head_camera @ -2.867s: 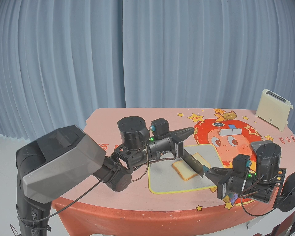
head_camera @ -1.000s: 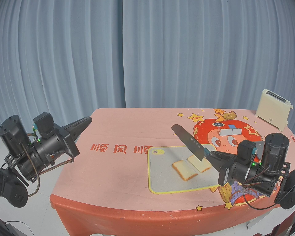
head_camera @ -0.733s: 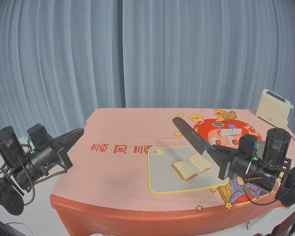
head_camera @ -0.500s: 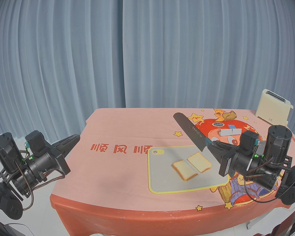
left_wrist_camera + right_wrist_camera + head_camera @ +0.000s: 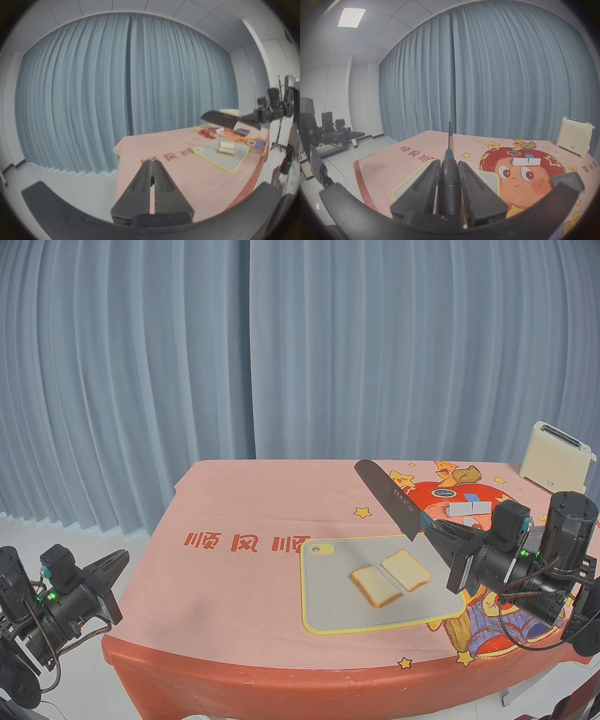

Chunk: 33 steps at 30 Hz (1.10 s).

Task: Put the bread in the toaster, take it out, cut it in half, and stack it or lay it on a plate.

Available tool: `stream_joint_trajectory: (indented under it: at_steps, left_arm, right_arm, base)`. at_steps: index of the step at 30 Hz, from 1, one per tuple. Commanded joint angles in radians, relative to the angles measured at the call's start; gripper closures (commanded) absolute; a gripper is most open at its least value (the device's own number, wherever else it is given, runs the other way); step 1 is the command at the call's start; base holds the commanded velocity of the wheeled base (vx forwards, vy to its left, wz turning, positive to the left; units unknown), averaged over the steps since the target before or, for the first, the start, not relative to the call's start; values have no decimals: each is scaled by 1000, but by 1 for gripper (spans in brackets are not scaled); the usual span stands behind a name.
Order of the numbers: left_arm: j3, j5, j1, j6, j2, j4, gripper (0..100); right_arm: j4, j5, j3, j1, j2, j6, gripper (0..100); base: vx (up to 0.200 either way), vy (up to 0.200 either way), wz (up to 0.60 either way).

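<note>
Two toast halves, one (image 5: pixel 375 585) nearer and one (image 5: pixel 406 569) farther right, lie side by side with a narrow gap on the grey, yellow-rimmed cutting board (image 5: pixel 331 602). My right gripper (image 5: pixel 437 530) is shut on the knife (image 5: pixel 389 498), held in the air above the board's far right corner, blade pointing up and away toward the left. The knife's handle sits between the right fingers (image 5: pixel 425 184). My left gripper (image 5: pixel 115 560) hangs shut and empty off the table's left side, higher than its top. The cream toaster (image 5: pixel 556 462) stands at the far right corner.
A small white-and-blue block (image 5: pixel 470 508) lies on the cartoon print behind the board. The salmon tablecloth (image 5: pixel 237 590) is bare to the left of the board. A dark flat object (image 5: pixel 565 181) rests on the table near the right arm.
The bread now lies in two halves. My left arm pulled back from the board, off the table's left side. My right gripper lifted the knife off the bread and raised it.
</note>
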Motion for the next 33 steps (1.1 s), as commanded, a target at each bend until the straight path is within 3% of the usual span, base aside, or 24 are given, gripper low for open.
stream_joint_trajectory:
  at_steps: [1,5,9,10,11,12,15,16,20,28,30,33]
  left_arm:
    - [57,7,58,13,-45,35,100]
    - [57,10,57,-9,-137,116,100]
    - [57,11,57,14,-278,312,100]
    - [57,11,58,36,-375,404,100]
    - [57,11,58,36,-375,404,100]
    - [57,11,57,52,-488,512,100]
    - [57,11,57,52,-619,683,100]
    - [57,11,57,52,-623,693,100]
    - [57,11,57,57,-881,920,100]
    - [57,11,54,60,-1085,1064,100]
    - [57,11,54,63,-1149,1147,100]
    - [57,13,52,48,-1205,1154,100]
  right_arm:
    - [-1,-1,-3,0,-14,-1,100]
    - [-5,-1,-11,0,-28,-2,100]
    - [-7,-1,-13,0,-37,-2,100]
    - [-7,-1,-13,0,-42,-4,100]
    - [-7,-1,-13,0,-42,-4,100]
    - [-7,-1,-13,0,-54,-4,100]
    - [-7,-1,-14,2,-57,-4,100]
    - [-7,-1,-14,2,-57,-4,100]
    - [-7,-1,-16,2,-59,-4,100]
    - [-7,1,-16,3,-59,-6,100]
    - [-7,1,-17,2,-63,-4,100]
    - [-7,1,-20,0,-72,-2,100]
  base:
    - [0,0,0]
    - [0,0,0]
    - [0,0,0]
    - [0,0,0]
    - [0,0,0]
    - [0,0,0]
    - [0,0,0]
    - [0,0,0]
    - [0,0,0]
    - [0,0,0]
    - [0,0,0]
    - [0,0,0]
